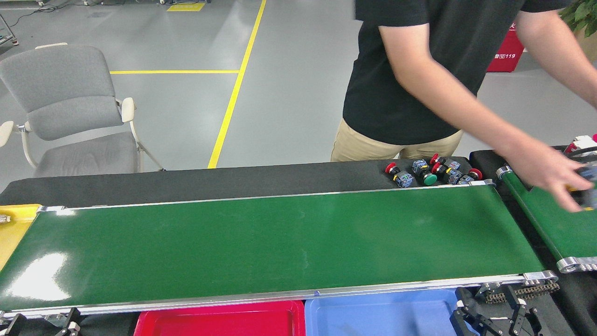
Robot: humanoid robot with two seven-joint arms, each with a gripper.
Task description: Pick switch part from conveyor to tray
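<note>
Waiting on parts: conveyor (280,242) bare, right gripper (489,317) spread open lower right, left gripper partly seen lower left, person's hand (545,175) feeding upper right.

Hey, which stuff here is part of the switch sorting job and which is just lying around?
Job:
conveyor
switch parts
red tray
blue tray
right gripper

Just there:
chair
person's hand
small belt
yellow tray
</note>
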